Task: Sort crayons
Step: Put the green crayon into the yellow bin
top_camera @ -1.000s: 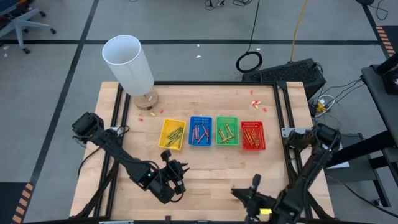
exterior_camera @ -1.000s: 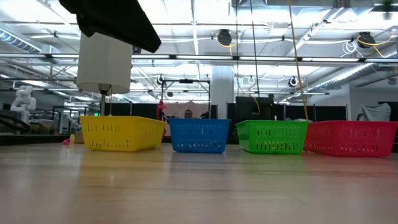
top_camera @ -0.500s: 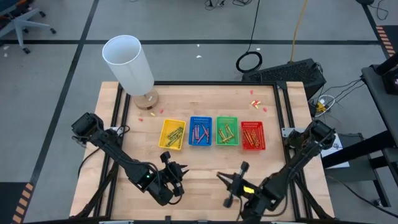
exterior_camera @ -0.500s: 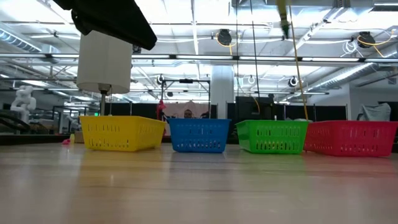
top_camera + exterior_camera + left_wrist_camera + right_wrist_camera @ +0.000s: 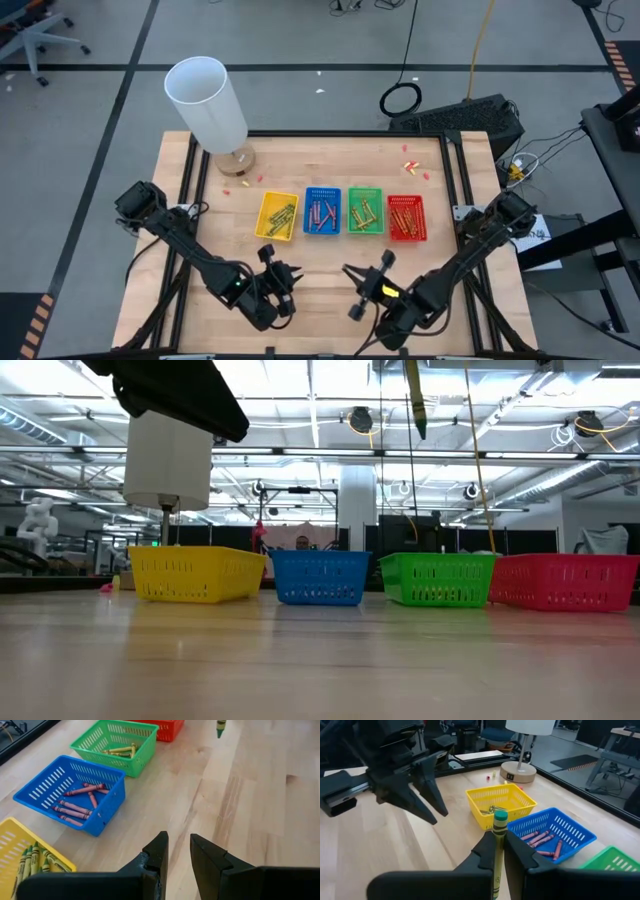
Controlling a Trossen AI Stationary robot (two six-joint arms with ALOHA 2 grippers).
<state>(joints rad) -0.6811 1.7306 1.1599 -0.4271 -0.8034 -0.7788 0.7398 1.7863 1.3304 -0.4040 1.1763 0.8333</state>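
Four trays stand in a row mid-table, each with several crayons inside: yellow [image 5: 277,215], blue [image 5: 322,210], green [image 5: 364,210] and red [image 5: 406,217]. My right gripper [image 5: 366,284] hovers near the table's front edge, in front of the green tray, shut on an olive-green crayon [image 5: 498,837]. The low view shows this crayon [image 5: 413,400] high above the table. My left gripper [image 5: 178,854] hovers in front of the yellow tray, its fingers a little apart with nothing between them. My right gripper pinches the crayon's shaft [image 5: 498,851] between its two fingers, which lie across it. The crayon's flat end [image 5: 500,815] sticks up past the fingers. The crayon stands nearly upright, its pointed tip [image 5: 421,430] down, lifted well clear of the table.
A white lamp [image 5: 205,100] on a round wooden base stands at the far left corner. Tiny red and yellow scraps [image 5: 410,165] lie behind the trays. Bare wood [image 5: 320,265] stretches between the grippers and the tray row.
My right gripper has swung from the front edge, just right of the middle, toward the table's left, a little toward the trays, and rolled at the wrist. It has carried the crayon along, which has come into the low view and moved left there, tip down.
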